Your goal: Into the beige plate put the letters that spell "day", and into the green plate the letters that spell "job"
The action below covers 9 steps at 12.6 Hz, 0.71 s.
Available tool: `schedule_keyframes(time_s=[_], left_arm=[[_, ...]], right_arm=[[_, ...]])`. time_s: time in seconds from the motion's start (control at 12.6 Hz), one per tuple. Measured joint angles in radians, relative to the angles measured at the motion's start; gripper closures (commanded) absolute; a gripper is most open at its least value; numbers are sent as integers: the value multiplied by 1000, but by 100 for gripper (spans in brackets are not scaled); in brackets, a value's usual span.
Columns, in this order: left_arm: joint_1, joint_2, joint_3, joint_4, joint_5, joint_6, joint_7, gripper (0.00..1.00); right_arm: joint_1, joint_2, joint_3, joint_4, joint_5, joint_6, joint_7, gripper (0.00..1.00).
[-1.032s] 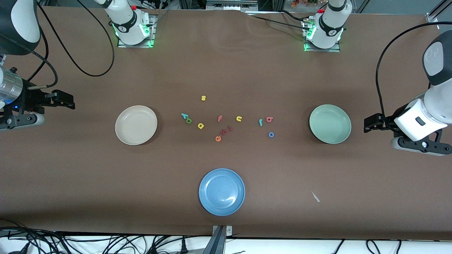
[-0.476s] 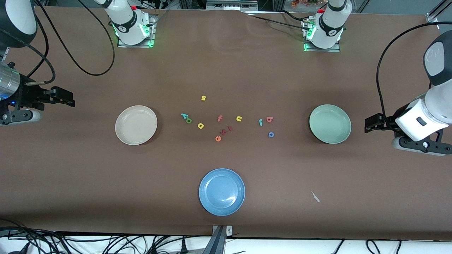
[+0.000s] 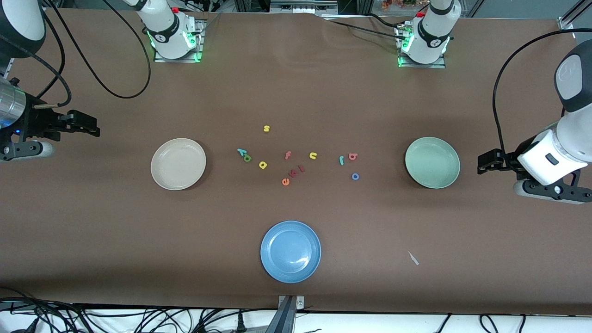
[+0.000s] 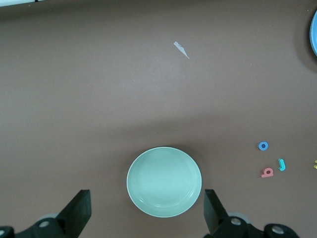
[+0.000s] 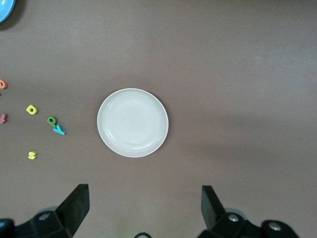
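Nearest the front camera sits a blue plate (image 3: 290, 251), which you can leave alone, with a small pale scrap (image 3: 413, 258) on the table toward the left arm's end.

Farther up, the two plates you need lie well apart with the letters strewn between them. The beige plate (image 3: 178, 163) is toward the right arm's end and the green plate (image 3: 432, 162) toward the left arm's end; both are round, shallow and bare.

For "day", look just beside the beige plate's side of the scatter: a yellow rounded letter (image 3: 262, 164), a green rounded letter (image 3: 247, 158) and a teal "y" (image 3: 241, 151), the last two touching or nearly so. For "job", near the green plate: a blue ring (image 3: 355, 176), a teal hook (image 3: 342, 160) and a red-pink "b" (image 3: 353, 157).

Expect these letters to be very light, flat and easy to nudge away. You should come straight down and pinch across a narrow stroke.

Among the spare letters are an orange "e" (image 3: 285, 181) and a yellow "s" (image 3: 266, 128).

Your right gripper (image 3: 95, 131) hangs over bare table at its own end with jaws spread wide and empty; your left gripper (image 3: 482, 164) waits likewise, wide and empty, beside the green plate.
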Motion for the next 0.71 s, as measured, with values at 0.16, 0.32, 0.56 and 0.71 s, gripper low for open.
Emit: schedule_keyframes(time_s=[0.16, 0.32, 0.56, 0.71], left_arm=[[-1, 4, 0, -6, 0, -7, -1, 0], [-12, 8, -3, -7, 0, -37, -1, 0], [-29, 7, -8, -6, 0, -45, 0, 0], [-30, 8, -12, -6, 0, -46, 0, 0]], right_arm=[[0, 0, 0, 0, 13, 0, 1, 0], [0, 0, -1, 0, 14, 0, 1, 0], [-1, 0, -3, 0, 14, 0, 1, 0], [-2, 1, -7, 0, 14, 0, 1, 0]])
